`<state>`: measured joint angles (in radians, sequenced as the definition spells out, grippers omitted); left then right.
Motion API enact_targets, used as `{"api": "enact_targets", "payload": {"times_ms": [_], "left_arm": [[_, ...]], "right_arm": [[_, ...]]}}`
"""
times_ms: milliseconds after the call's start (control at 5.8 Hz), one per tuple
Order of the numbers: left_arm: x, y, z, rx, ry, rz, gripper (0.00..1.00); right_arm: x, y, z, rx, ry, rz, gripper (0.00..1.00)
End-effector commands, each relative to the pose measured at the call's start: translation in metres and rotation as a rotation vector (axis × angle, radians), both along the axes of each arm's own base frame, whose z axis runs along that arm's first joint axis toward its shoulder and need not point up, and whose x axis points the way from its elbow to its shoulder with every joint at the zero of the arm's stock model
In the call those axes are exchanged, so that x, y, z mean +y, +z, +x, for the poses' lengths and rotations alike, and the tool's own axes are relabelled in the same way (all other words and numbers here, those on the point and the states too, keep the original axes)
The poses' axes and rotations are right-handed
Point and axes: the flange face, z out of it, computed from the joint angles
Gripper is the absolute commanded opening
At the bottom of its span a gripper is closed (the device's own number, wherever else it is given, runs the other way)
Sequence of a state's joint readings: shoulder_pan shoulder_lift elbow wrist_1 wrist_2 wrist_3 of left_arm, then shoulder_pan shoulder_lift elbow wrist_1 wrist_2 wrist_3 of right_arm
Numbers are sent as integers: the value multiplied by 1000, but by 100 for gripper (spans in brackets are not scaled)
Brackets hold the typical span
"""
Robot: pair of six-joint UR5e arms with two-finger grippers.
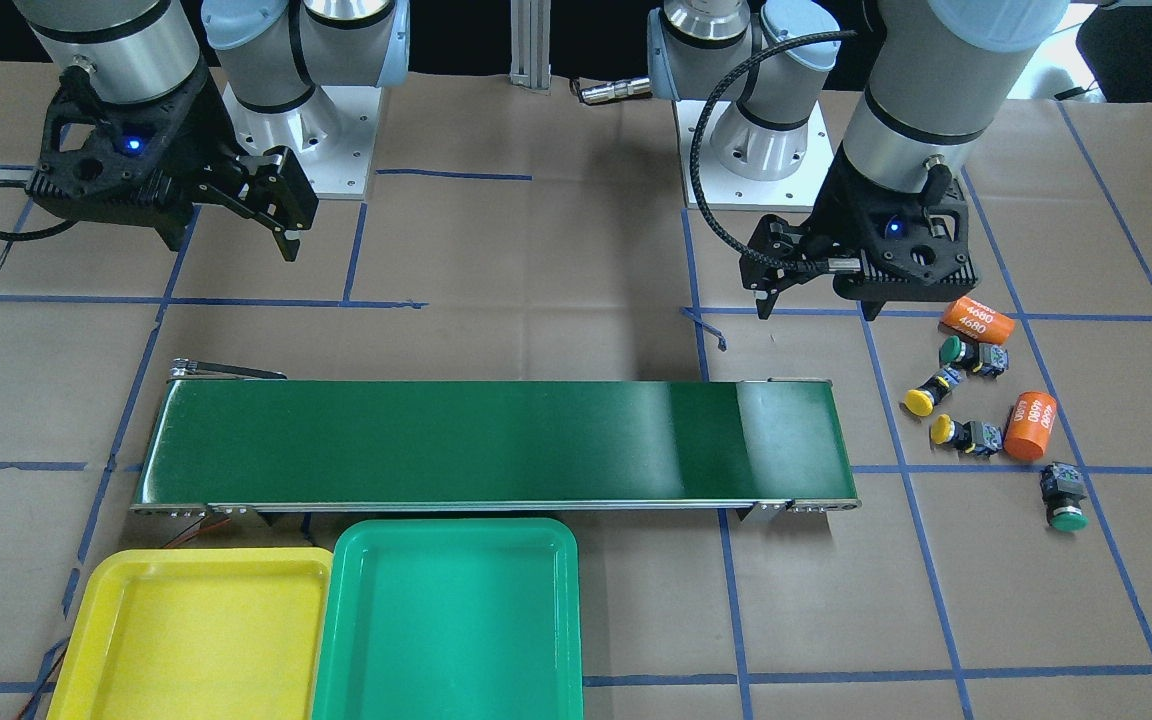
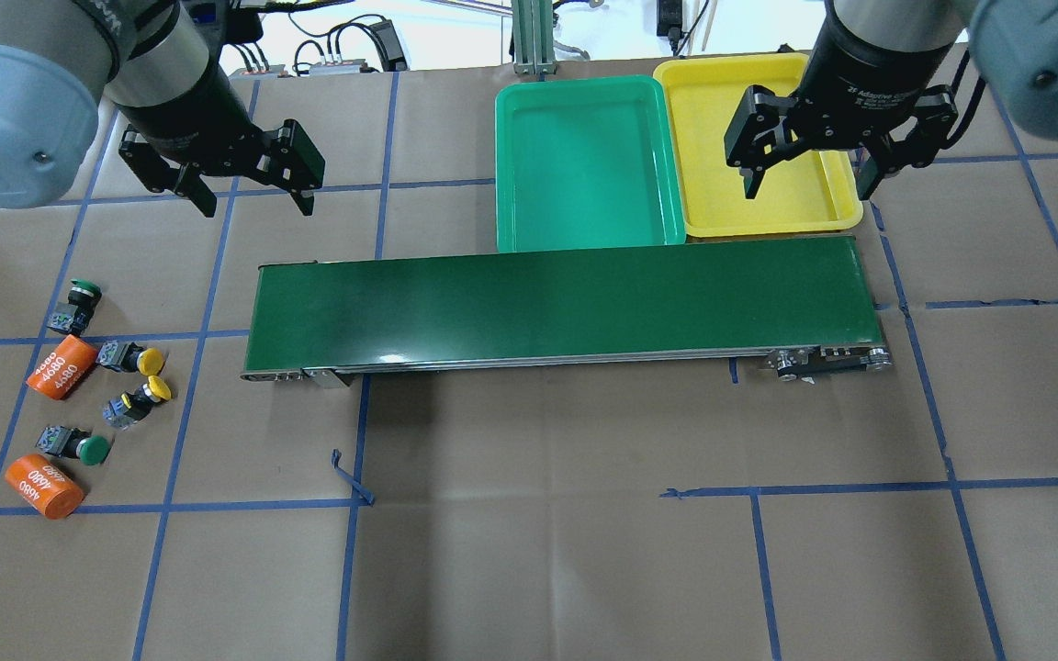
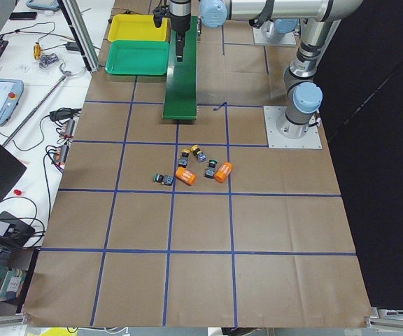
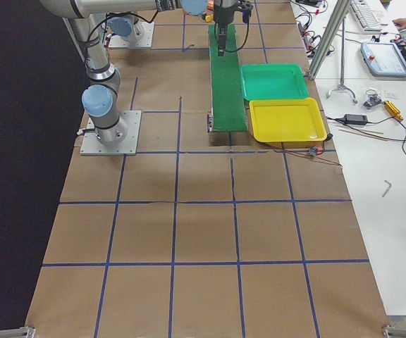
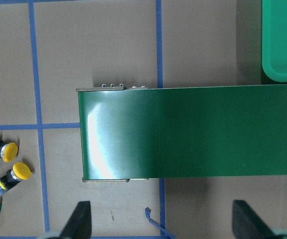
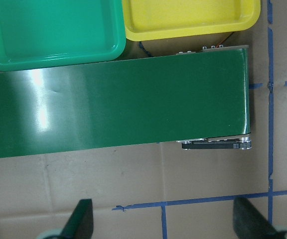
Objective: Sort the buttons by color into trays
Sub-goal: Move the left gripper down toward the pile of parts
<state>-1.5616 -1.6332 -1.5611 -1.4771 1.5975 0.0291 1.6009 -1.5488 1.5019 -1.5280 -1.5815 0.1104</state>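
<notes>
Two yellow buttons (image 2: 151,360) (image 2: 157,392) and two green buttons (image 2: 84,294) (image 2: 93,449) lie on the paper at the table's left end, beyond the belt's end. In the front view they show as yellow (image 1: 919,402) (image 1: 942,431) and green (image 1: 951,349) (image 1: 1067,519). My left gripper (image 2: 256,197) hangs open and empty, up in the air to the right of the buttons. The green tray (image 2: 584,165) and yellow tray (image 2: 703,138) sit empty side by side behind the belt. My right gripper (image 2: 806,184) hovers open over the belt's right end, holding nothing.
A long dark green conveyor belt (image 2: 566,308) runs across the middle of the table. Two orange cylinders marked 4680 (image 2: 62,367) (image 2: 44,487) lie among the buttons. Blue tape lines grid the brown paper. Cables and devices sit beyond the far table edge.
</notes>
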Motion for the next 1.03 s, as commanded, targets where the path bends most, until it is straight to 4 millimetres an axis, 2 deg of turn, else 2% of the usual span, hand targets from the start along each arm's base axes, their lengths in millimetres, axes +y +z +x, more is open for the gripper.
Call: {"api": "enact_targets", "payload": {"times_ms": [0, 172, 345, 517, 690, 862], "left_arm": [[7, 6, 0, -3, 14, -5, 98], [5, 5, 7, -3, 11, -5, 98], [-1, 7, 54, 6, 68, -2, 98], [-1, 11, 105, -4, -43, 6, 98], [11, 15, 159, -4, -72, 31, 98], [26, -8, 221, 24, -112, 76, 98]], "right_arm": [[3, 2, 0, 0, 1, -3, 100], [3, 1, 0, 0, 1, -2, 100], [3, 1, 0, 0, 1, -2, 100], [3, 1, 0, 0, 1, -2, 100], [3, 2, 1, 0, 2, -4, 100], [3, 1, 1, -5, 2, -2, 100]]}}
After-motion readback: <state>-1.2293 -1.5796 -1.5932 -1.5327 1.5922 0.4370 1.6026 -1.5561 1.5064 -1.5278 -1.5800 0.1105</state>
